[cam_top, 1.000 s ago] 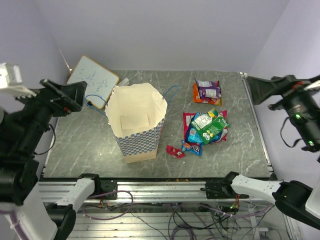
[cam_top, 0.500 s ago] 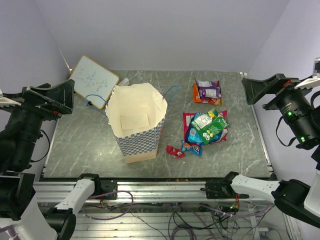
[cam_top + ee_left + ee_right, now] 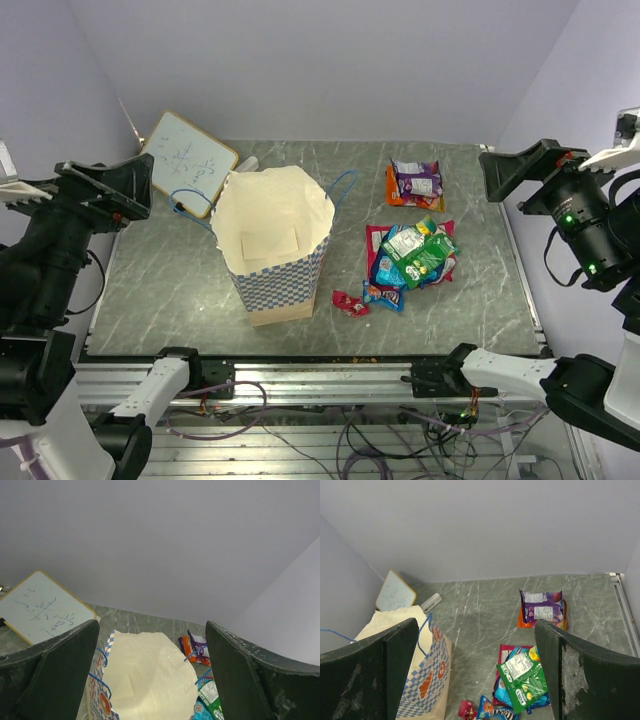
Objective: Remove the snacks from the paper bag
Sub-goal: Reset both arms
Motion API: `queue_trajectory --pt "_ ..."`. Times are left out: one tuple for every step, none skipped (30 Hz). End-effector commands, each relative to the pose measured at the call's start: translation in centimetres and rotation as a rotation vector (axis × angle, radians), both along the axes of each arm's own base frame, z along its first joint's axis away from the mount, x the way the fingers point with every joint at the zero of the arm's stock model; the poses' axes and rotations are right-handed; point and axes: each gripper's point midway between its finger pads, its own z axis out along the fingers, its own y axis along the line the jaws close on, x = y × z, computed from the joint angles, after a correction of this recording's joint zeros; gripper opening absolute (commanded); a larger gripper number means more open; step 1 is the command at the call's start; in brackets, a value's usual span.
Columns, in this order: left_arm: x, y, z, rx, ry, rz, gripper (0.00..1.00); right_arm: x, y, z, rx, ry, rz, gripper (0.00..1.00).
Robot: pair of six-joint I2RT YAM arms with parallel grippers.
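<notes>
The paper bag (image 3: 272, 255) stands upright and wide open at mid-table, and only its pale inside shows through the mouth. The snacks lie on the table to its right. A green, blue and red-pink pile (image 3: 412, 255) is nearest, a purple and an orange packet (image 3: 415, 183) lie behind it, and a small red one (image 3: 349, 302) is by the bag's foot. My left gripper (image 3: 105, 188) hangs open, high off the table's left edge, pointing about level toward the back wall. My right gripper (image 3: 518, 170) is open and raised at the right edge, above the snacks (image 3: 525, 680). Neither holds anything.
A wooden-framed whiteboard (image 3: 187, 162) leans at the back left corner, with a small white stick (image 3: 247, 163) next to it. A metal rail (image 3: 515, 250) runs along the table's right edge. Cables lie below the front edge.
The left arm has drawn back to the left and its gripper sits a little farther out. The right gripper has shifted slightly left. Bag and snacks have not moved.
</notes>
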Motion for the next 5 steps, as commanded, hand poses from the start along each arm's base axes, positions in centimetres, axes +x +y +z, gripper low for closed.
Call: queue_trajectory --pt "0.82 0.13 0.50 0.001 -0.019 0.011 0.98 0.46 -0.01 -0.27 -0.010 0.012 -0.020 1.00" --pt "0.91 0.14 0.38 0.003 -0.015 0.012 0.98 0.43 0.22 -0.33 -0.016 0.010 -0.006 1.00" --pt "0.98 0.17 0.28 0.004 -0.012 0.013 0.98 0.55 0.14 -0.46 -0.012 0.016 -0.017 1.00" --pt "1.06 0.15 0.21 0.006 -0.010 0.012 0.98 0.62 0.20 -0.58 -0.007 0.021 -0.019 1.00" --pt "1.08 0.16 0.22 0.007 -0.011 0.013 0.98 0.73 0.33 -0.69 -0.013 0.026 -0.017 1.00"
